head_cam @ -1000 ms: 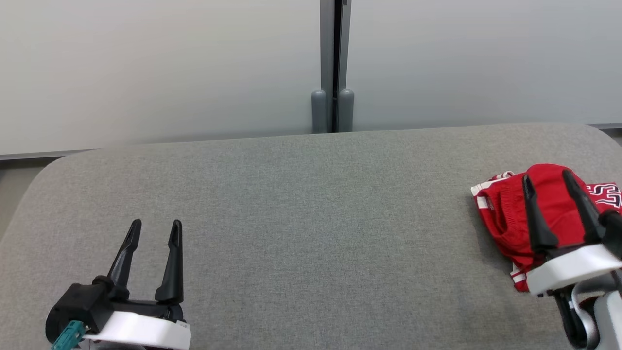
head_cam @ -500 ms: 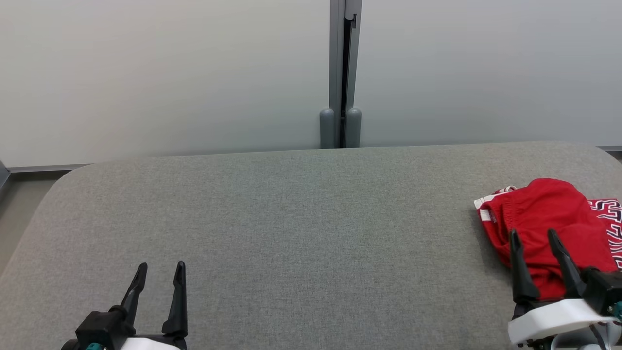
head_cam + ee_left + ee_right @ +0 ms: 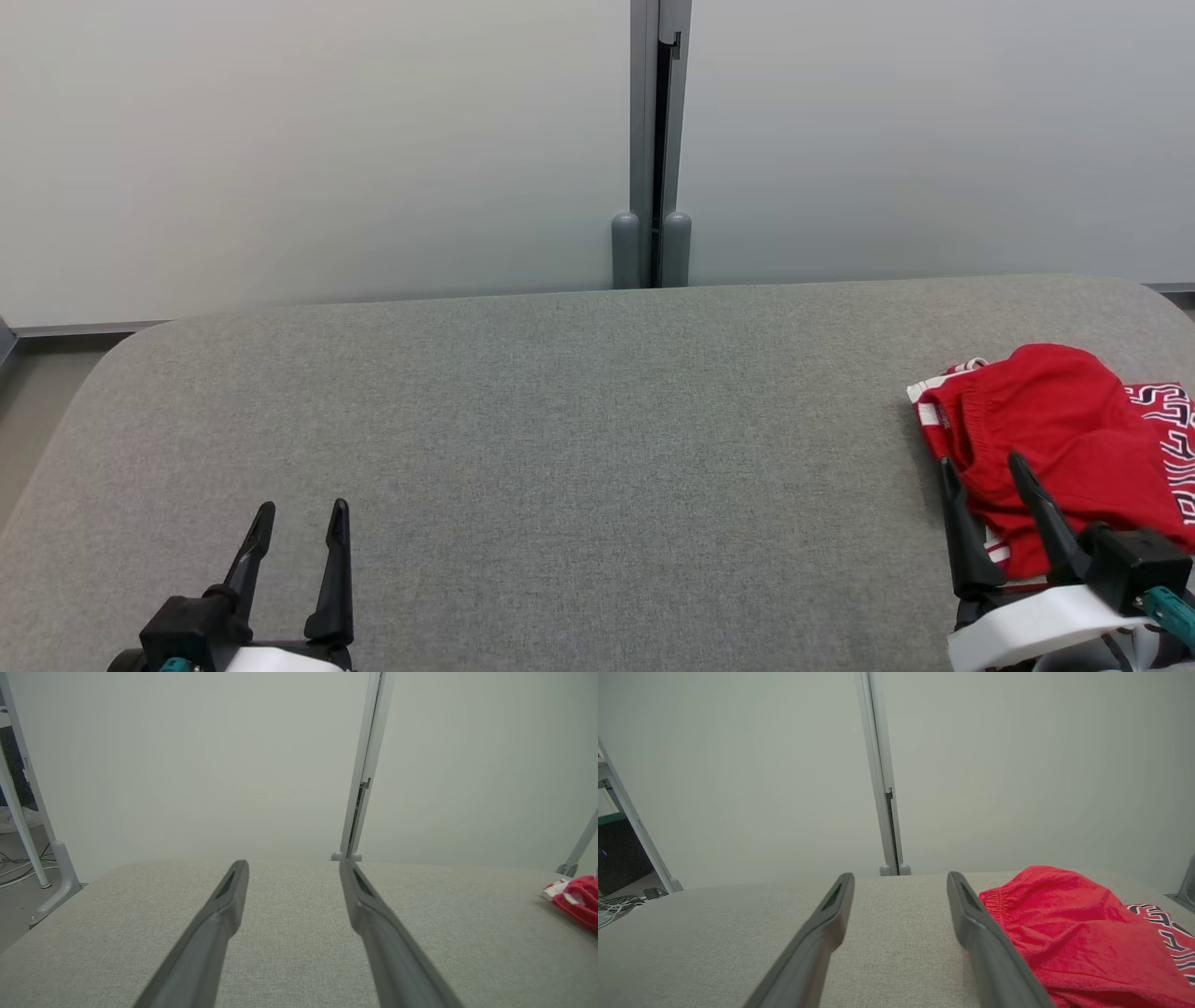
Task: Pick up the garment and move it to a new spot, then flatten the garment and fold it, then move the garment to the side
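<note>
Red garment lies just ahead and right of your right gripper, far from the left gripper (both spread wide, empty); use the right.

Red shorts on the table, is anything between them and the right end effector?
Nothing visible does. The red shorts lie on the grey table just ahead and to the right of the open right end effector, with only tabletop between them.

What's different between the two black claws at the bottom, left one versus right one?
The left gripper is over bare table, far from the red garment; the right gripper is at the garment's near edge. The left tilts rightward, the right leftward. Both are open, holding nothing.
</note>
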Controlling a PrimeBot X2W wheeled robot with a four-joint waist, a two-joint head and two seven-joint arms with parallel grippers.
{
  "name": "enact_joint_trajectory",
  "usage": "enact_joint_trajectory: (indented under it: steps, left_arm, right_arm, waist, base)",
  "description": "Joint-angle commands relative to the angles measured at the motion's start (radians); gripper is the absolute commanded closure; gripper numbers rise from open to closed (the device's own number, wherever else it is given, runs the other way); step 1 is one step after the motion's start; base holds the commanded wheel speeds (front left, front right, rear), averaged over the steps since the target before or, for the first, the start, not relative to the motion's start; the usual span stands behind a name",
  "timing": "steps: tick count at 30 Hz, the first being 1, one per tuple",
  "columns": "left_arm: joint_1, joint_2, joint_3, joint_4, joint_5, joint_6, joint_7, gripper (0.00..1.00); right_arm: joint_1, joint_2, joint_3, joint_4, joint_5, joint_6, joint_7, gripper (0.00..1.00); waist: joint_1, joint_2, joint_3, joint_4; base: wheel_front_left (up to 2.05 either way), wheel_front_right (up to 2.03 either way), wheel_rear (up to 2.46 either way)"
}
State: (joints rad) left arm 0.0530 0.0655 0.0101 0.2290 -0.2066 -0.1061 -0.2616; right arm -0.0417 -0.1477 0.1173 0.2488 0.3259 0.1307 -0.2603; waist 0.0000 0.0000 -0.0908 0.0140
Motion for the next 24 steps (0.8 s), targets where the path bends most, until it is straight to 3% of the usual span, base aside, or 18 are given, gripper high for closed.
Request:
enact_joint_trajectory:
  steps: [1,7,8,12,24]
  left_arm:
    - [0.000,0.000,0.008,0.004,0.010,-0.008,-0.004,0.00]
    - [-0.004,-0.006,0.015,0.020,0.009,-0.014,-0.004,0.00]
    - [0.001,-0.010,0.010,0.021,0.002,-0.011,0.000,1.00]
    - [0.012,-0.019,0.011,0.053,-0.013,-0.011,0.013,1.00]
    - [-0.019,-0.018,0.028,0.048,-0.239,-0.014,0.074,1.00]
  right_arm:
    - [-0.005,-0.006,0.002,0.004,0.005,0.000,-0.007,0.00]
    - [-0.006,-0.002,0.012,0.007,0.005,0.000,-0.007,0.00]
    - [-0.001,0.003,0.016,0.004,0.001,0.000,0.000,1.00]
    - [0.017,0.015,0.018,0.031,0.014,0.000,0.009,1.00]
    - [0.001,0.028,-0.024,0.023,0.221,0.000,0.069,1.00]
  waist:
    - [0.0000,0.0000,0.000,0.000]
    - [0.0000,0.0000,0.000,0.002]
    - [0.0000,0.0000,0.000,0.002]
    - [0.0000,0.0000,0.001,0.001]
    - [0.0000,0.0000,0.010,0.000]
  base:
    - [0.00,0.00,0.00]
    - [0.00,0.00,0.00]
    - [0.00,0.00,0.00]
    - [0.00,0.00,0.00]
    - [0.00,0.00,0.00]
